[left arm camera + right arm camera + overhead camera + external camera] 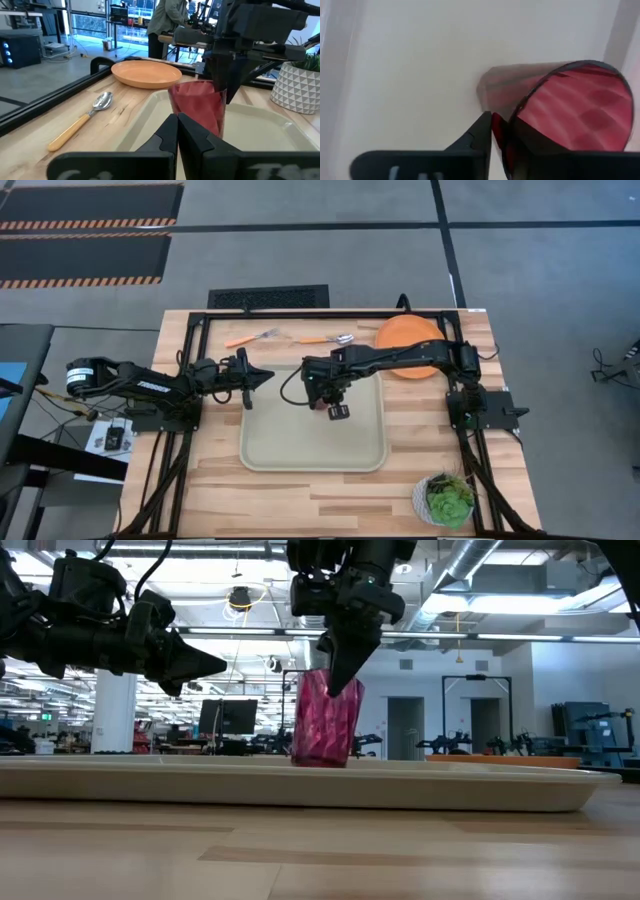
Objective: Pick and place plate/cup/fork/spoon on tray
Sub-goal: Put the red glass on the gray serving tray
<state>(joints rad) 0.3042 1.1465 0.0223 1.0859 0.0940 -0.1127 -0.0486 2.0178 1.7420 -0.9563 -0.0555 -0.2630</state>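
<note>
The dark red cup (pixel 325 720) is over the pale tray (pixel 300 450), near its middle, slightly tilted. My right gripper (pixel 340 675) comes down on the cup's rim and is shut on it. In the high view the gripper (pixel 337 408) hides the cup. The orange plate (pixel 405 340) lies on the table beyond the tray's far right corner, partly under my right arm. The fork (pixel 252 337) and the spoon (pixel 328 339) lie on the table beyond the tray's far edge. My left gripper (pixel 262 375) is shut and empty, above the tray's left edge. My right gripper pinches the cup's wall at the rim (pixel 507 127), one finger outside (pixel 482 132) and one inside the cup. The fingers come from above, pointing down. The cup stays mouth up, a little tilted. The tray's near rim hides its base (pixel 320 760), so whether it rests on the tray cannot be told.
A white pot with a green plant (pixel 447 500) stands at the table's near right corner. A black frame runs along the table's far edge and sides. A person stands in the room beyond the table (pixel 170 17).
</note>
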